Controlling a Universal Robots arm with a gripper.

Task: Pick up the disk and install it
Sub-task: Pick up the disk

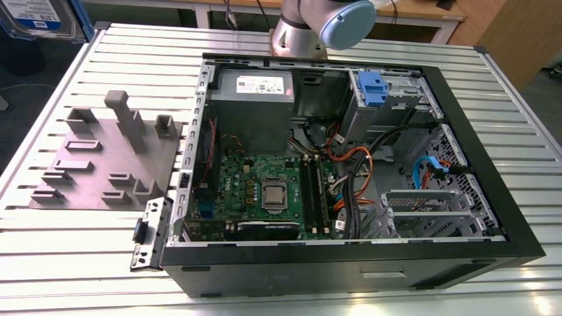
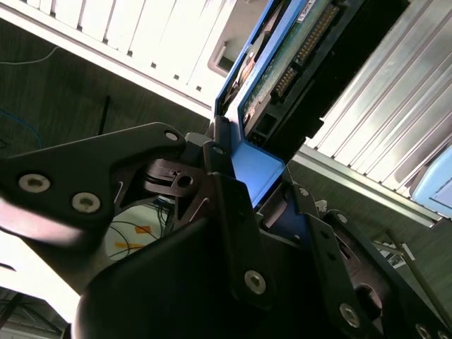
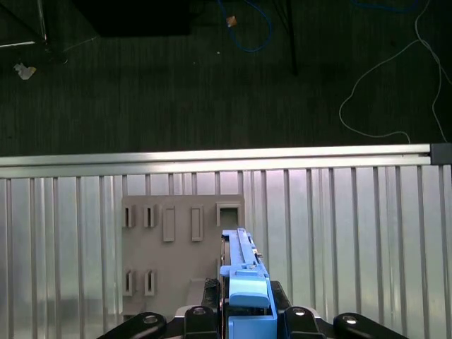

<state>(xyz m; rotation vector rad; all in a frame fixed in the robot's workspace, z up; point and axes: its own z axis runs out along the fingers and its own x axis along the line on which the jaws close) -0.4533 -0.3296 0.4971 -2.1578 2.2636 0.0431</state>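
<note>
Hanging above the slatted table (image 3: 353,233), apart from the open PC case (image 1: 307,263) & over the grey fixture plate (image 3: 183,268), the disk (image 3: 239,258) sits edge-on in the gripper (image 3: 247,314) w/ fingers (image 2: 233,226) pinching its blue carrier; plastic grip may slip, dropping disk.

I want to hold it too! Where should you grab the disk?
Probably pinch the disk across its two flat sides at the blue frame end, coming from above. It hangs on edge and is thin, so the gripper closes round it there, as the first wrist view shows.
</note>
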